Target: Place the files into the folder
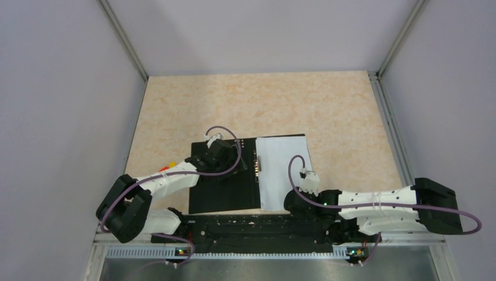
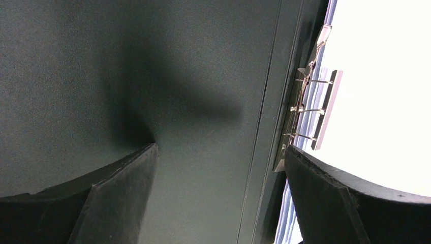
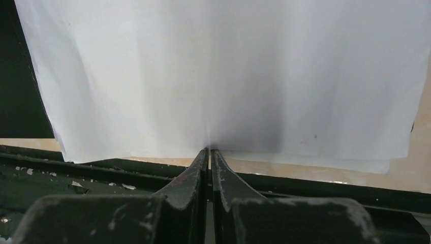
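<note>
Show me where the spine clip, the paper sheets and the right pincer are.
spine clip (image 2: 326, 109), left wrist view, on its flat metal plate
paper sheets (image 1: 278, 170), top view, bare middle of the top sheet
right pincer (image 3: 210, 151), right wrist view, between its closed fingertips

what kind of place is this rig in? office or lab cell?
Probably a lab test cell, not an office: bare grey walls and metal frame posts box in the table, and the left arm and right arm are bolted at its near edge.
</note>
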You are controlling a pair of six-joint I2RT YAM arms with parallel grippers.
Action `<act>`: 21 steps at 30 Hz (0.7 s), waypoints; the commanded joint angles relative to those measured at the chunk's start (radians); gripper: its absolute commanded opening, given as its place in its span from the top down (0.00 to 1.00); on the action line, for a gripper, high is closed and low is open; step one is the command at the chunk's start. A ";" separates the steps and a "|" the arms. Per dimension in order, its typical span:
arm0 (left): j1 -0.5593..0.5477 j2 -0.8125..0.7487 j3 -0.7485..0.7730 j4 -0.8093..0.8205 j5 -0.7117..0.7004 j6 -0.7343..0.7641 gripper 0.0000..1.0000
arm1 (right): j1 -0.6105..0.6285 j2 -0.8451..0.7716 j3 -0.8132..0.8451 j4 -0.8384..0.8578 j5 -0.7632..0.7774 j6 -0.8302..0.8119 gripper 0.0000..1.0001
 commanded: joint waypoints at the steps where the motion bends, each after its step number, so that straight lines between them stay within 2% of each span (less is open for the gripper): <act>1: 0.002 0.014 0.017 -0.006 -0.018 0.008 0.02 | -0.028 0.007 -0.002 0.019 0.015 -0.042 0.94; 13: 0.010 0.012 0.019 -0.010 -0.016 0.011 0.02 | -0.012 -0.030 0.017 -0.057 -0.051 -0.026 0.94; 21: 0.013 0.019 0.027 -0.012 -0.013 0.013 0.02 | -0.011 0.001 -0.012 -0.012 -0.046 -0.008 0.94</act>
